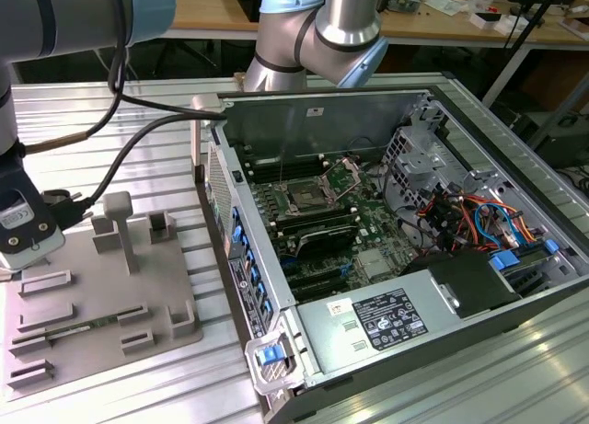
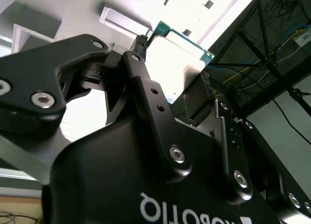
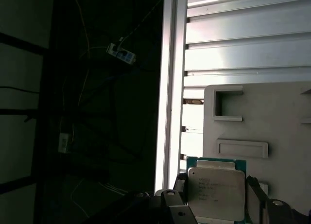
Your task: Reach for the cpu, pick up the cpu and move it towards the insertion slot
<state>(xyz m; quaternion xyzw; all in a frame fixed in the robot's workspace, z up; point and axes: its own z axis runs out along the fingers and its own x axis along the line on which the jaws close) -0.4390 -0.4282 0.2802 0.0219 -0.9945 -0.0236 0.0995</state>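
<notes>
The cpu (image 3: pixel 216 189), a thin square chip with a pale silvery top and a green edge, sits between the dark fingers (image 3: pixel 253 195) of my gripper (image 3: pixel 217 197), which is shut on it. In the second wrist view the cpu (image 2: pixel 177 51) is clamped the same way by the gripper (image 2: pixel 175 66). In the exterior view the gripper (image 1: pixel 26 229) hangs at the far left, above the left end of the grey plastic tray (image 1: pixel 101 323). The insertion slot (image 1: pixel 308 199), a shiny square socket with a dark centre, lies on the green motherboard inside the open computer case, well to the exterior view's right of the gripper.
The open computer case (image 1: pixel 386 249) holds cables, drive cages and a power supply. Its upright side wall (image 1: pixel 225 222) stands between the tray and the motherboard. The tray (image 3: pixel 272 117) carries raised blocks and recesses. Black cables (image 1: pixel 120 139) trail from the arm. The ribbed metal table's edge (image 3: pixel 170 88) runs near the gripper.
</notes>
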